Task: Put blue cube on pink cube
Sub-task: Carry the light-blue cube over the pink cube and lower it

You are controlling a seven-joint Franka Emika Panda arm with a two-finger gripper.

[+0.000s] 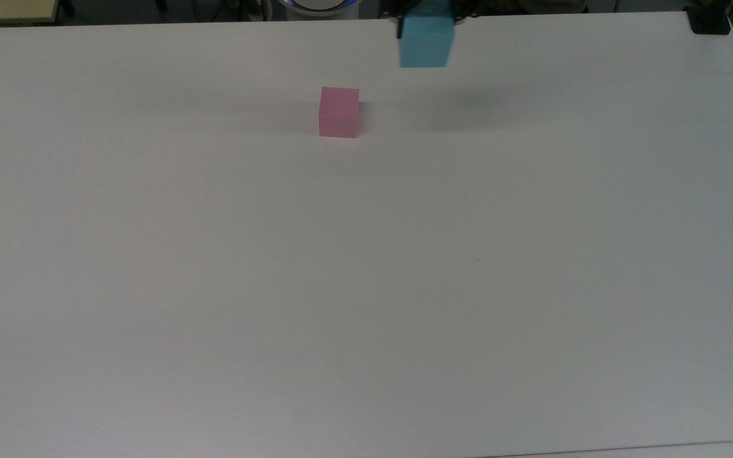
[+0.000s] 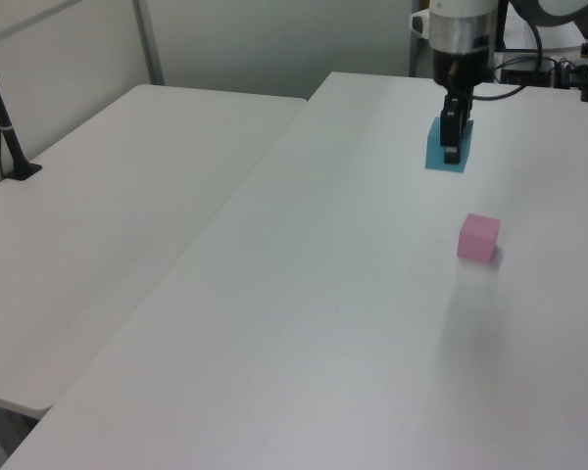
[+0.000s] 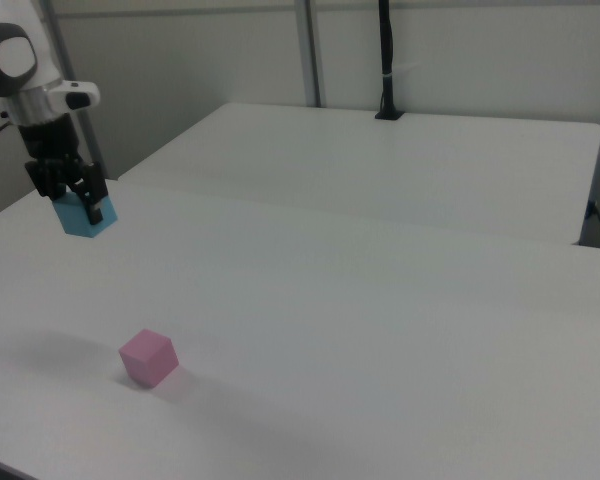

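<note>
the pincer (image 2: 454,137) is pinching the blue cube (image 1: 425,42) and holds it in the air above the tabletop (image 1: 366,286), well clear of the surface. the pink cube (image 1: 339,112) sits alone on the tabletop, to the top view's left of the carried cube and apart from it. the likely trouble from here is a misaligned release: if the blue cube comes down off-centre or tilted, it could tip off the small pink top, or nudge the light pink cube sideways.
</note>
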